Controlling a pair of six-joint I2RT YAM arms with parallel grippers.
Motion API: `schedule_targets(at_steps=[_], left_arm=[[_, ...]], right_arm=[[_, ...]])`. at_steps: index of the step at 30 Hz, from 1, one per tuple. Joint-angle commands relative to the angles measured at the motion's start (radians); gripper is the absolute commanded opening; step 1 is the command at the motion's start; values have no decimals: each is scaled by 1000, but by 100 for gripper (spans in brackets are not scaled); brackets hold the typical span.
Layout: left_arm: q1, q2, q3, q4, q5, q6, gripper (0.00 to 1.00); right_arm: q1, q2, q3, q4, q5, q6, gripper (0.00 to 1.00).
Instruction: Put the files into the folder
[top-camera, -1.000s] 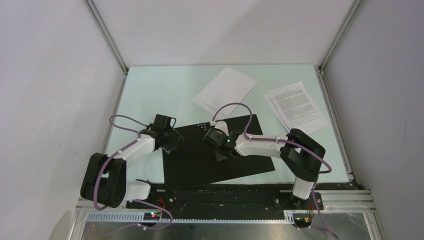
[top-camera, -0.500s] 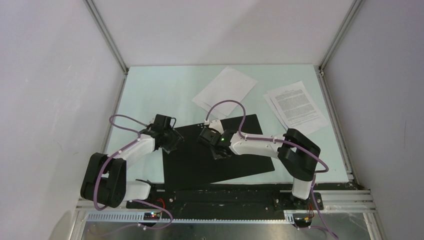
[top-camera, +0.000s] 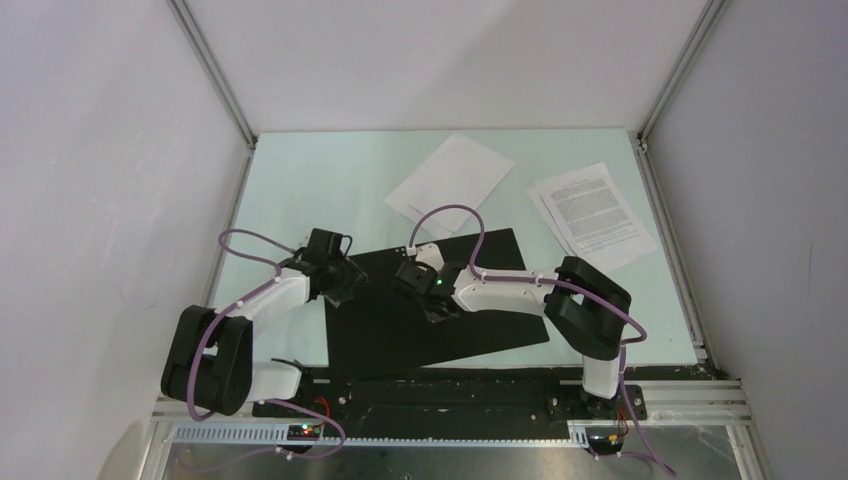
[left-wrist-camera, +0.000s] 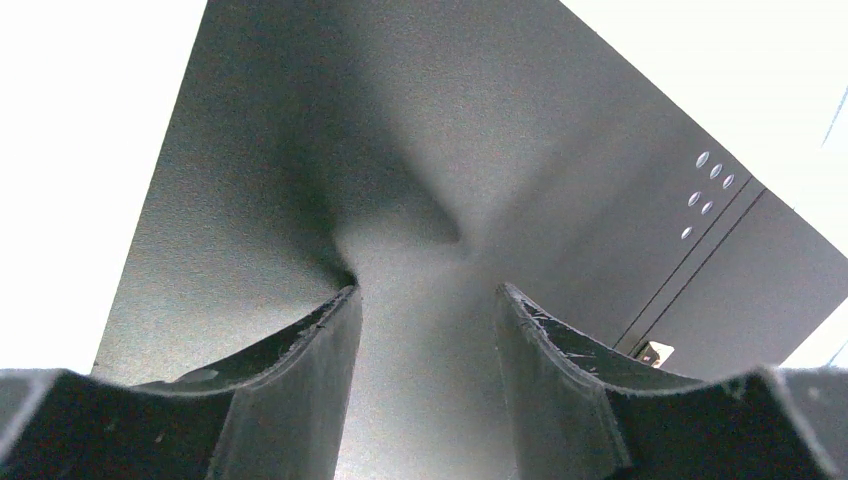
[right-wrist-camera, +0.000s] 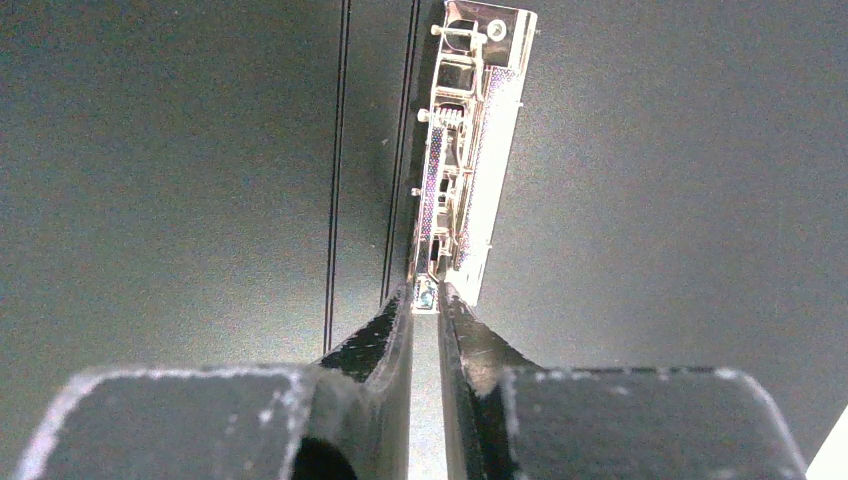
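Two fingers (right-wrist-camera: 385, 330) of the bent right arm (top-camera: 510, 290) pinch the folder's (right-wrist-camera: 200, 150) clip (right-wrist-camera: 470, 150)

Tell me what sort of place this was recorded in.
Probably a lab robot cell: white walls in aluminium framing, left arm and right arm bolted at a pale green table, an open folder and loose files as props.

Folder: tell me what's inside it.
Only a metal clip by the spine, its end nipped by the right gripper. The blank sheets and printed sheets lie outside, beyond the folder. The right arm hides a patch.
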Motion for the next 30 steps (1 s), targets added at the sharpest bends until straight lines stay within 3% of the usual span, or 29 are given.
schedule_targets(at_steps=[1,5,9,30], left_arm=[[16,39,-27,-96,-88,47,59],[15,42,-26,-96,-87,46,59],[16,39,-28,-96,-89,46,59],[19,52,-21,-97,-85,40,59]], right_arm=[[10,19,31,-19,41,-3,15],[17,36,48,-40,54,0,11],[15,55,48,-57,61,14,0],[-17,63,-77,-67,47,60,0]])
